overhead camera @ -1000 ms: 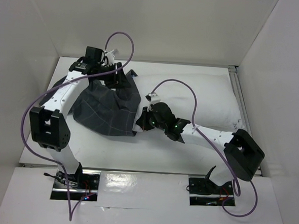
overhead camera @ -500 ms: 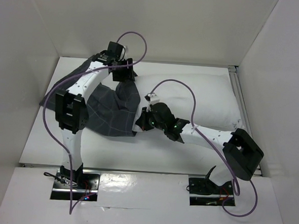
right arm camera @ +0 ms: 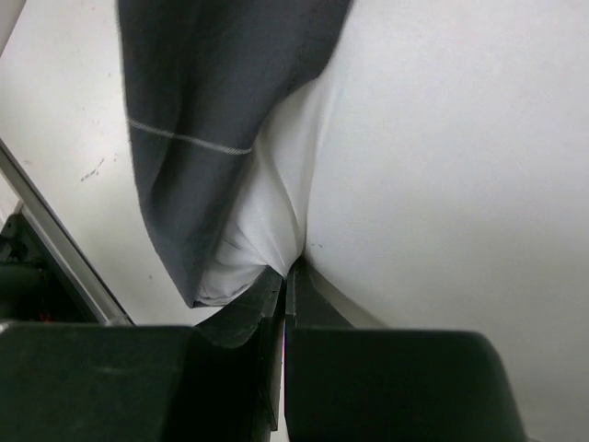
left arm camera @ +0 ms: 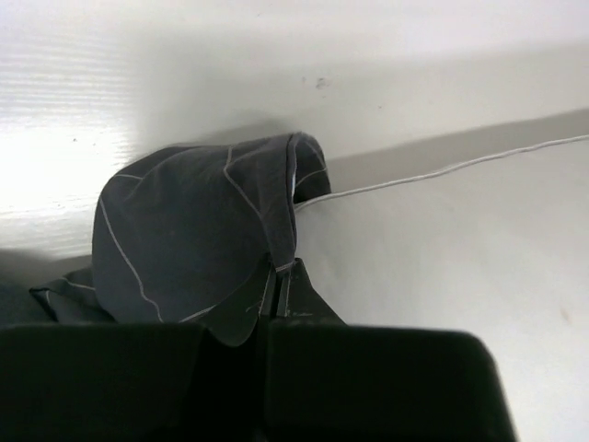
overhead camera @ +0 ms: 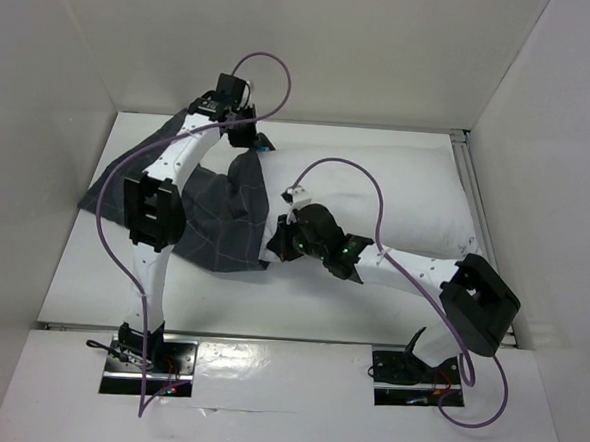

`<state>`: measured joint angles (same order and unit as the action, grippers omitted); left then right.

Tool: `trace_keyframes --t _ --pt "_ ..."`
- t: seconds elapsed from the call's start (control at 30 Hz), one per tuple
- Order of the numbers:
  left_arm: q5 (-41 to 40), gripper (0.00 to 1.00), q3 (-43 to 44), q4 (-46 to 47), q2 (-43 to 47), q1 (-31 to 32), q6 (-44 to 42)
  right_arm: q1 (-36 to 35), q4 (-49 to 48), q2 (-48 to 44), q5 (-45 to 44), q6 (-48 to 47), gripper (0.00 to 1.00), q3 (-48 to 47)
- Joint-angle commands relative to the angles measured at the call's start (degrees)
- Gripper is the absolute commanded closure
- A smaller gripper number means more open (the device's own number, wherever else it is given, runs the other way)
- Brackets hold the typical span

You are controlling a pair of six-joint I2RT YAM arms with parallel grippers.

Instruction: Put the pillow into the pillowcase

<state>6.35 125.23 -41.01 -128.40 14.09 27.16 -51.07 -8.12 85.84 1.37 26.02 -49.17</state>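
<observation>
The left gripper is clenched on a fold of the pillowcase, which bunches up just ahead and to the left of its fingertips. The pillow lies to their right. The right gripper is clamped on a pinch of the pillow's white cloth, with the dark pillowcase edge draped just ahead and left of its tips.
</observation>
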Motion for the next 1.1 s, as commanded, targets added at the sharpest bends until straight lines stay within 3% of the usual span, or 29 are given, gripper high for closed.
trace_keyframes --t 0.0,0.3,0.47,0.53,0.57,0.6,0.63,0.77,0.83,0.9,0.97,1.0,1.03,1.07 --pt "3.66 1.0 5.27 1.46 0.43 -0.29 -1.13 -1.83 0.83 -2.69 3.37 -3.42 1.0 -0.15" --pt "11.57 1.0 9.68 3.92 -0.88 -0.29 -1.05 -7.37 6.71 -3.93 9.62 -7.38 1.0 -2.68" --pt "16.58 1.0 12.14 6.47 -6.77 0.23 0.88 -8.61 9.69 -1.03 7.35 -9.93 1.0 -6.11" --pt "18.08 1.0 13.02 6.47 -8.79 0.24 0.88 -8.61 10.83 -0.51 0.44 -8.62 1.0 -7.69" --pt "19.74 0.93 13.02 5.69 -9.41 0.24 0.88 -8.61 12.06 0.19 -2.48 -7.84 1.0 -8.39" --pt "20.28 0.79 13.02 5.07 -9.41 0.24 0.88 -8.61 12.86 0.72 -5.99 -7.31 1.0 -10.14" --pt "20.8 0.56 13.02 3.59 -9.41 0.24 -0.6 -8.61 13.47 1.43 -10.55 -7.3 1.0 -11.12" --pt "16.97 0.22 12.5 -0.11 -2.58 0.24 -4.29 -5.19 16.37 7.21 -13.75 -6.6 1.0 -17.09" --pt "11.79 0.13 11.71 -1.26 4.8 0.24 -4.83 -4.39 16.38 8.46 -14.28 -8.09 1.0 -19.04" --pt "8.52 0.13 7.34 -1.88 10.59 -0.37 -4.83 -3.17 14.47 8.46 -12.89 -8.79 1.0 -19.04" --pt "4.49 0.23 1.89 -1.88 20.09 -1.25 -3.7 -2.64 13.92 8.46 -9.56 -9.32 1.0 -18.33" --pt "3.07 0.29 -5.27 -1.88 23.34 -1.86 -2.99 -2.63 13.22 7.94 -8.76 -9.32 1.0 -17.2" --pt "1.49 0.38 -9.35 -1.88 26.59 -1.87 -2.99 -2.02 12.43 7.41 -7.97 -9.32 1.0 -16.67" --pt "-0.01 0.63 -13.83 -1.18 33.06 -1.87 -1.86 -2.02 12.43 7.41 -6.22 -9.32 1.0 -16.14"
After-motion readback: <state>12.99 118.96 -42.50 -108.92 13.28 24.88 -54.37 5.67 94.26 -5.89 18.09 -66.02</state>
